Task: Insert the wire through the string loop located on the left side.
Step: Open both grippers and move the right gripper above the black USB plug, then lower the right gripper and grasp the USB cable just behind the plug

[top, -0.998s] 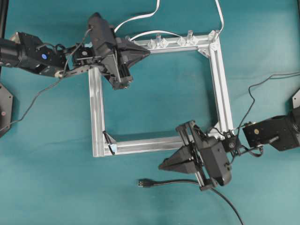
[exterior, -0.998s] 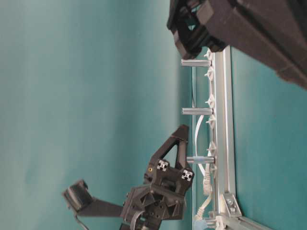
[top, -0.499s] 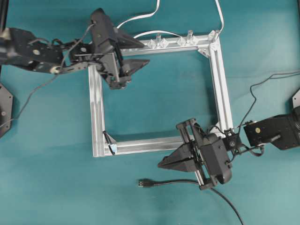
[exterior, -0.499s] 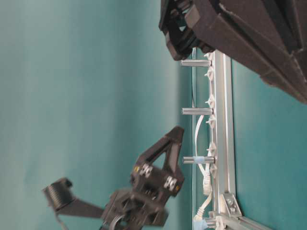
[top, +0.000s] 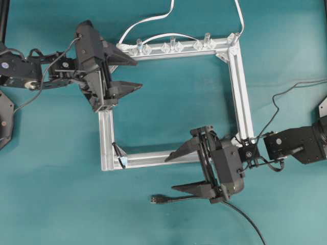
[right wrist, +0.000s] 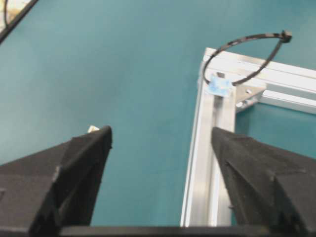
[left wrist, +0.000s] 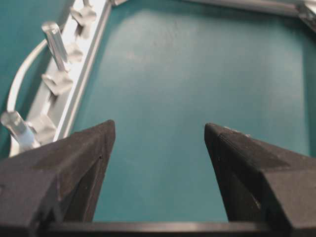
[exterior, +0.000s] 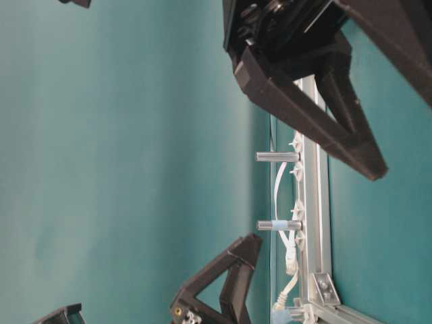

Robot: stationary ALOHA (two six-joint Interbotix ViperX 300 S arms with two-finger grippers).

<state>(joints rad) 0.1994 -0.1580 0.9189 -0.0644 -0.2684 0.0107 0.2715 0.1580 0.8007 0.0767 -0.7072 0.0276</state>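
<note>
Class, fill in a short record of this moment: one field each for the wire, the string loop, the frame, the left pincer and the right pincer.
wire: plug lies on the mat, outside the frame, unheld
string loop: at the frame's corner, blue tape at its base, nothing through it
frame: square aluminium frame flat on the mat
left pincer: open, empty, over the frame's other left corner
right pincer: open, empty, one finger over the frame's rail, the other beside the wire

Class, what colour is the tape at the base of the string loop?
Light blue tape under the string loop; clearest in the right wrist view.
</note>
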